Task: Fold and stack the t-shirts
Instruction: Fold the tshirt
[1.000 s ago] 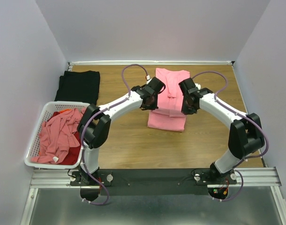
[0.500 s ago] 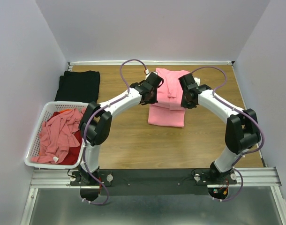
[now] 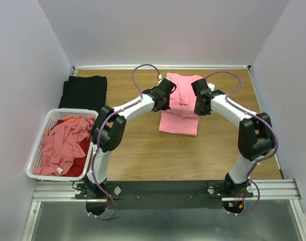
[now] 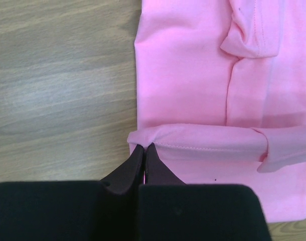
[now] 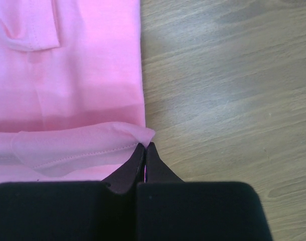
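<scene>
A salmon-pink t-shirt point(image 3: 180, 103) lies lengthwise at the table's far middle, sleeves folded in. My left gripper point(image 3: 161, 104) is shut on the left corner of its bottom hem point(image 4: 193, 139). My right gripper point(image 3: 198, 105) is shut on the right corner of that hem point(image 5: 83, 145). Both hold the hem lifted and doubled back over the shirt's body. The shirt also shows in the left wrist view point(image 4: 188, 75) and the right wrist view point(image 5: 78, 65). A folded black t-shirt point(image 3: 84, 92) lies at the far left. Pink and red shirts point(image 3: 65, 143) fill the basket.
A white slatted plastic basket point(image 3: 36, 156) stands at the near left, next to the left arm's base. Pale walls close the table at the back and both sides. Bare wood point(image 3: 168, 155) lies between the pink shirt and the arm bases.
Both grippers have carried the shirt's bottom hem away from the arm bases, toward the collar. The visible shirt has grown shorter at its near end.
</scene>
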{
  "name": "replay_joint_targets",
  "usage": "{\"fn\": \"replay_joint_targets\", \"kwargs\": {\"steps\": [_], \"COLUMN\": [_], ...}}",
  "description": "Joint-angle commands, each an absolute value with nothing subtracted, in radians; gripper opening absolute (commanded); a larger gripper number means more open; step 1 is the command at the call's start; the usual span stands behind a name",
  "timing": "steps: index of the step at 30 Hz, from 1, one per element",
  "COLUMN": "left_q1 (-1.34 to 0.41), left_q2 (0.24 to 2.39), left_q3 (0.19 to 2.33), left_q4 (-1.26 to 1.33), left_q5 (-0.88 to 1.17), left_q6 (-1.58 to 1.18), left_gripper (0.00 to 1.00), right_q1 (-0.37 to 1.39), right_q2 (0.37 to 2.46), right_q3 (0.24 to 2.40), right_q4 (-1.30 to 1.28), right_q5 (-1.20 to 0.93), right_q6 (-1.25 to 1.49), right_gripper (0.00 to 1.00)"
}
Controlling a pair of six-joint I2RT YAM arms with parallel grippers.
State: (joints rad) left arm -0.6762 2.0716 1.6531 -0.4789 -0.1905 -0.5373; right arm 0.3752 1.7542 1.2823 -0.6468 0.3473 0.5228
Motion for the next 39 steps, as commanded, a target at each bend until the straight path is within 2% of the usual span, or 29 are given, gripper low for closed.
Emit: {"fn": "replay_joint_targets", "kwargs": {"steps": [1,16,18,19,20,22,23,24,26,27,29,33,36,39], "left_q1": [-0.657,-0.643,-0.640,-0.641,-0.641,-0.641,-0.641,-0.641,-0.641,-0.641,-0.641,-0.640,-0.641,-0.667], "left_q2": [2.103,2.175,2.175,2.165,2.155,2.126,2.112,2.102,2.056,2.037,1.974,1.849,1.754,1.706], "left_q3": [1.690,1.689,1.678,1.675,1.672,1.669,1.667,1.666,1.661,1.657,1.603,1.493,1.323,1.228], "left_q4": [-0.448,-0.423,-0.416,-0.411,-0.404,-0.403,-0.405,-0.406,-0.411,-0.411,-0.408,-0.390,-0.350,-0.319], "left_q5": [-0.215,-0.216,-0.213,-0.210,-0.207,-0.216,-0.221,-0.225,-0.229,-0.229,-0.225,-0.227,-0.175,-0.124], "left_q6": [-0.509,-0.509,-0.509,-0.508,-0.505,-0.505,-0.505,-0.505,-0.508,-0.511,-0.531,-0.598,-0.633,-0.658], "left_gripper": [0.00,0.00,0.10,0.14,0.23,0.32,0.35,0.44,0.56,0.66,0.72,0.71,0.62,0.49], "right_q1": [0.357,0.351,0.351,0.351,0.351,0.353,0.353,0.353,0.357,0.360,0.380,0.431,0.471,0.520], "right_q2": [1.793,1.887,1.890,1.887,1.870,1.844,1.833,1.806,1.780,1.766,1.741,1.717,1.720,1.779], "right_q3": [1.292,1.276,1.281,1.284,1.288,1.292,1.293,1.301,1.304,1.308,1.318,1.313,1.302,1.319], "right_q4": [-0.638,-0.571,-0.571,-0.572,-0.572,-0.572,-0.572,-0.572,-0.572,-0.571,-0.568,-0.545,-0.503,-0.500], "right_q5": [0.425,0.420,0.423,0.423,0.416,0.404,0.396,0.387,0.350,0.333,0.293,0.258,0.177,0.186], "right_q6": [0.522,0.514,0.502,0.497,0.492,0.476,0.466,0.456,0.425,0.410,0.344,0.295,0.212,0.152], "right_gripper": [0.01,0.01,0.07,0.19,0.25,0.37,0.39,0.42,0.51,0.54,0.61,0.62,0.63,0.77]}}
